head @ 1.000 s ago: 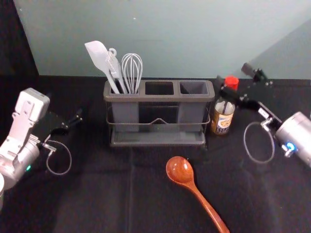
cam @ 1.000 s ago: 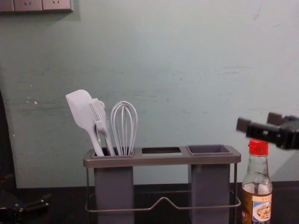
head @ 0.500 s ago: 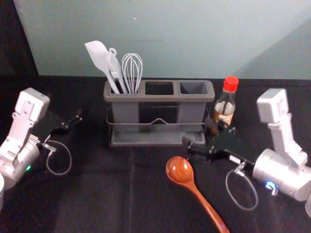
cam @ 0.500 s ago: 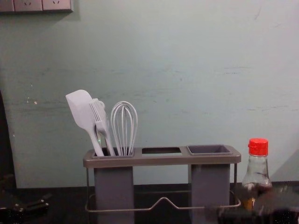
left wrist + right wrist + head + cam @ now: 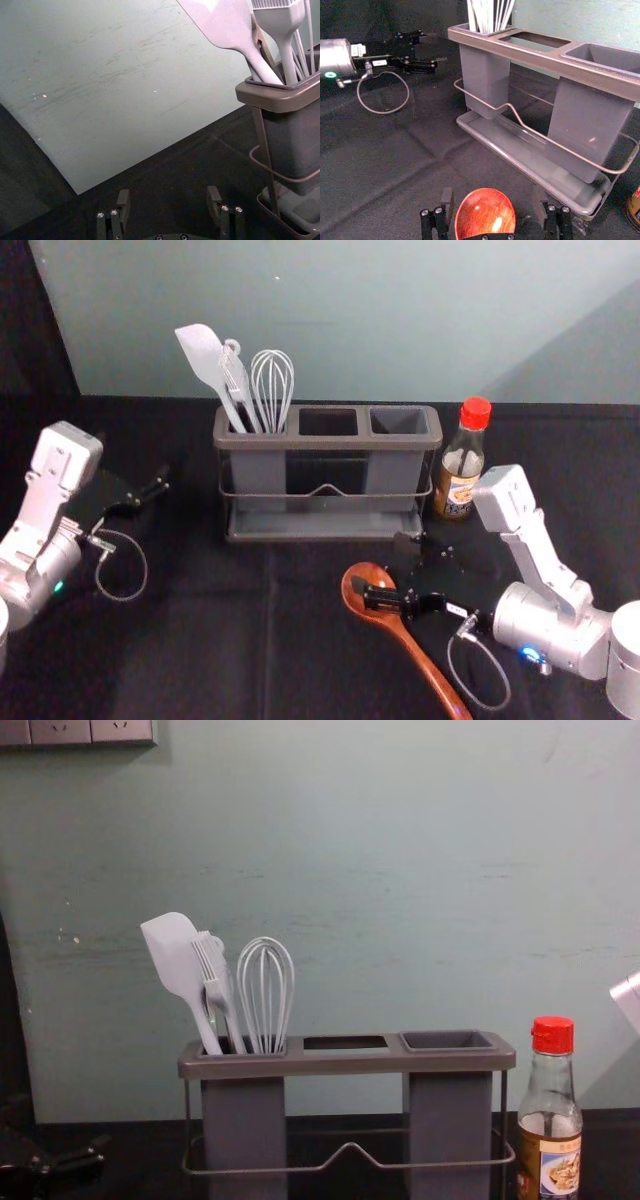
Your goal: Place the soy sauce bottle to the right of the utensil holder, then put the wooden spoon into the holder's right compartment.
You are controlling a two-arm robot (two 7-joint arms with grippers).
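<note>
In front of the utensil holder [image 5: 325, 442], toward its right end: a wooden spoon [image 5: 411, 645], flat on the dark desk [image 5: 200, 660]. Bowl [image 5: 366, 578] nearest the holder, handle slanting away from it, back toward the robot and out to the right. Just above or around the bowl, nearer by far than its partner: the right end effector [image 5: 385, 567], fingers spread wide, no grip on anything. Spoon bowl between those fingers in the right wrist view; contact or gap, impossible to tell. Right arm reaching in from the holder's right front, aimed leftward, at a slant across the handle's long axis. Likely next, a small shift and turn to straddle the spoon near the neck, then closing and lifting. Possible slip on the rounded bowl if closed too far forward. Beside the holder's right end, upright: the soy sauce bottle [image 5: 459, 475], apparently placed as asked. Vacant, for the spoon: the holder's right compartment [image 5: 398, 421]. Well left of the holder, idle: the left end effector [image 5: 168, 192], fingers wide apart, holding nothing.
</note>
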